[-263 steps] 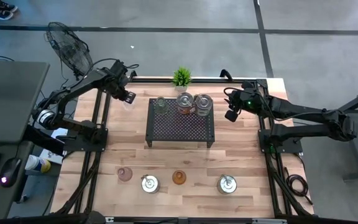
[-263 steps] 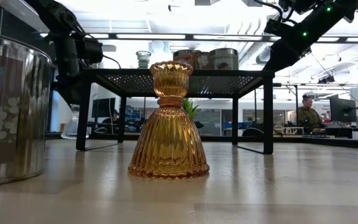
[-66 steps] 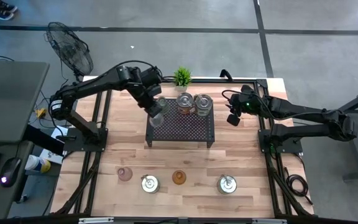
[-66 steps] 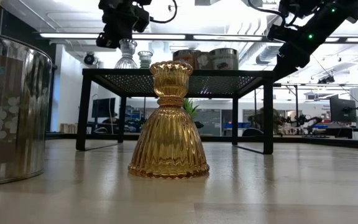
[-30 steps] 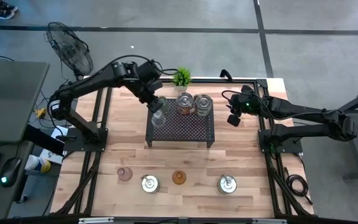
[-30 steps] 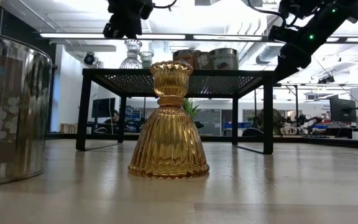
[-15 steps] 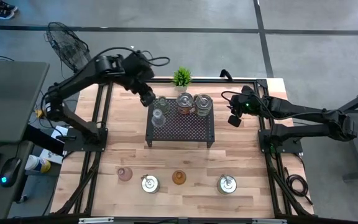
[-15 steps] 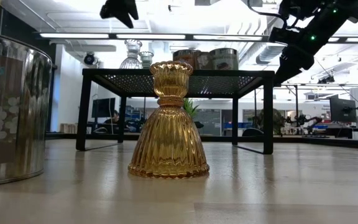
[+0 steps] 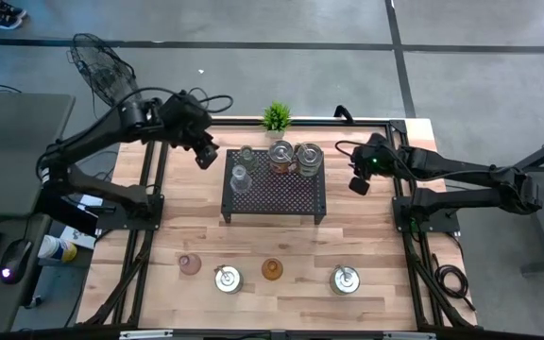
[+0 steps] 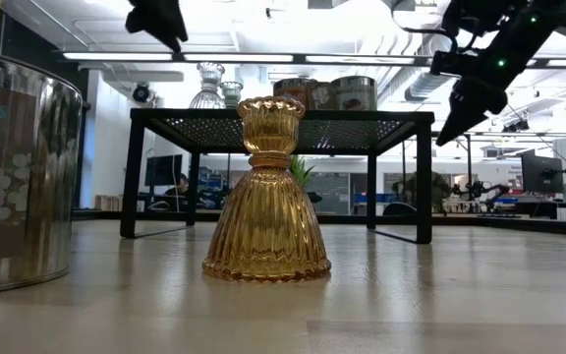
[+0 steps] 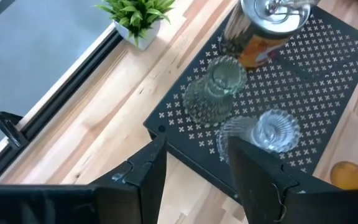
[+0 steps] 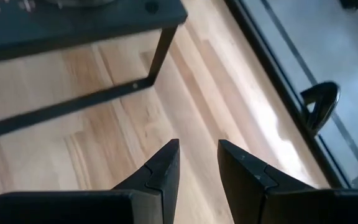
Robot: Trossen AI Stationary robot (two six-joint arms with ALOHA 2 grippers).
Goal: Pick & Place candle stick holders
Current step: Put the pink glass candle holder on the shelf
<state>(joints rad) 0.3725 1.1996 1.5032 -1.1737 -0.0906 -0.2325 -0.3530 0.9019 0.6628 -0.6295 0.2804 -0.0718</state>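
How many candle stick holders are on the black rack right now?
2: a clear glass holder at the rack's left and a greenish glass holder behind it. None seem hidden.

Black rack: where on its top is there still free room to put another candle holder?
The rack is bare over its near half. Its far edge is crowded: clear holder, greenish holder, two lidded tins.

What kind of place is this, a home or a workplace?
Most likely a workplace, probably a robotics lab. Two robot arms are mounted at a wooden table on a grey concrete floor. Behind the table, the low view shows an open room with long ceiling lights and desks with monitors.
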